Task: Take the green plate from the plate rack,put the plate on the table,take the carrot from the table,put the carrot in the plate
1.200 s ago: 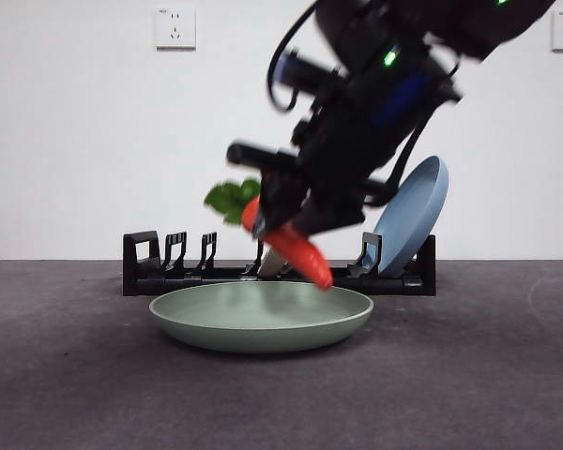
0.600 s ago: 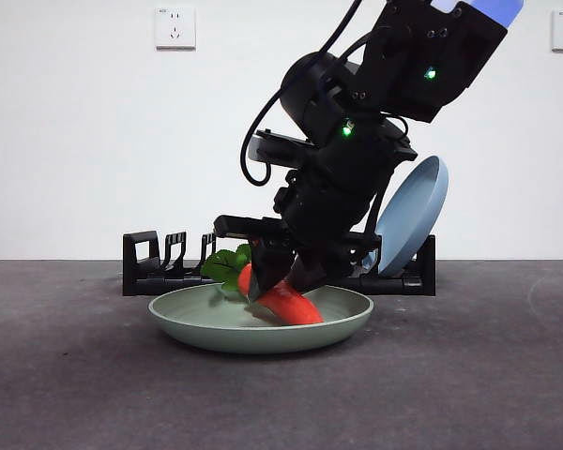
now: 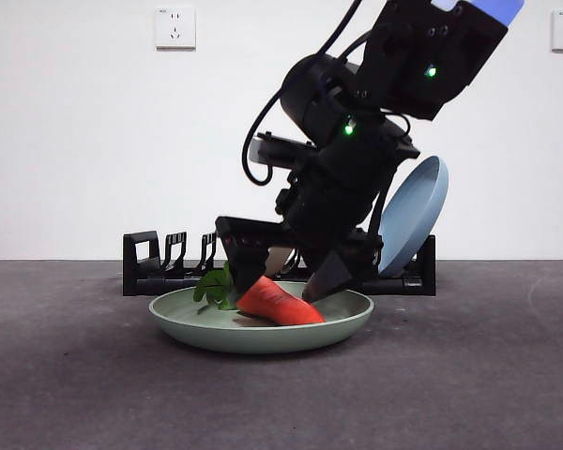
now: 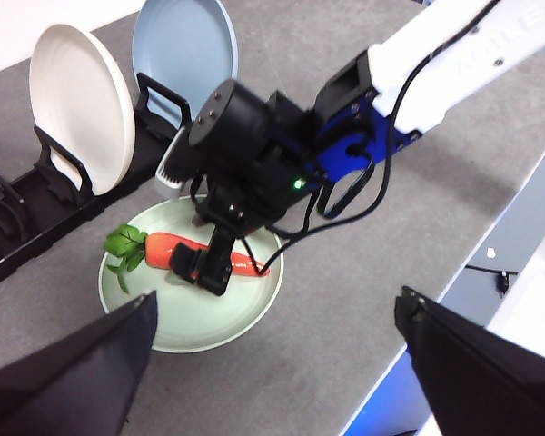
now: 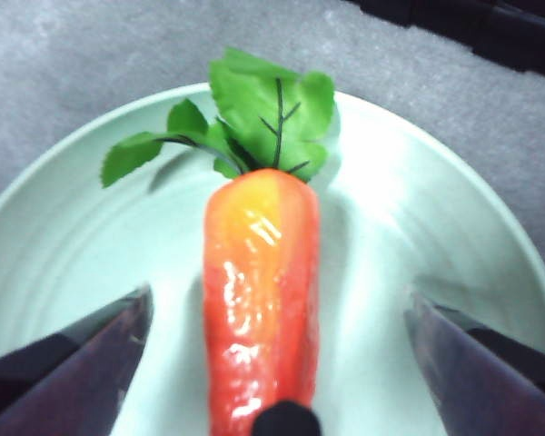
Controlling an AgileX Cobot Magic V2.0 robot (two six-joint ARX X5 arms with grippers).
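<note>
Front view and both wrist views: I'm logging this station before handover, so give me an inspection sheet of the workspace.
Surface: dark grey table, matte.
Job's things: carrot lying in the green plate, which sits flat before the plate rack.
Clutter: white plate and blue plate standing in the rack.
Grippers: right claw open, straddling the carrot; left claw open, raised well above.
Cables: black cable looping off the right arm.
Surroundings: white wall, socket.

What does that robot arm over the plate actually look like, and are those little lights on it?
The right gripper ends in two black jaws under a bulky black wrist. Behind it come blue joint pieces and a white arm link with grey lettering. Black cables loop along it, and small green lights glow on the housing. The left gripper shows only two dark, flat, wedge-shaped jaws.
</note>
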